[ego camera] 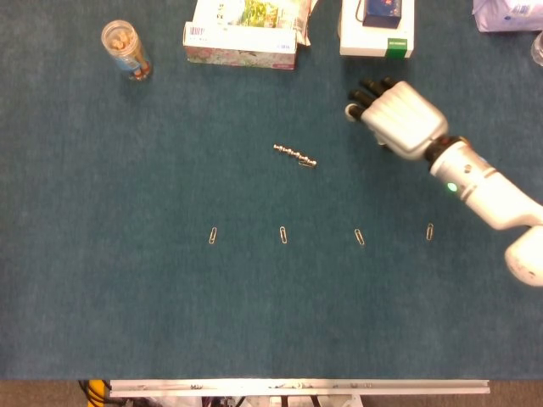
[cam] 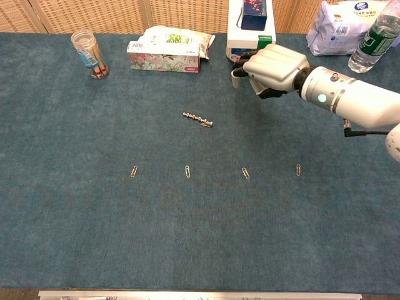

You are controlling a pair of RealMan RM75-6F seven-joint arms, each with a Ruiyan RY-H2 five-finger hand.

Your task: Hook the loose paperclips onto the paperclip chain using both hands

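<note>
Chest view, nearest the front edge of the table (cam: pixel 75 250): four loose paperclips (cam: pixel 187 170) lie in a row, well apart from one another, none touched. Beyond them, near the table's middle, the paperclip chain (cam: pixel 198 119) lies free on the cloth, running diagonally. Farther back and to the right, the right hand (cam: pixel 270 64) hovers above the table, holding nothing; its fingers (ego camera: pixel 367 89) curve partly inward, palm down, so whether they count as spread or closed cannot be told. The left hand appears in neither view. Along the far edge stand a jar (cam: pixel 89 54), a tissue pack (cam: pixel 165 49) and a white box (cam: pixel 250 39). Judged step: reaching for the chain, no clip hooked yet. Next move calls for descending onto the chain's end and pinching it.
</note>
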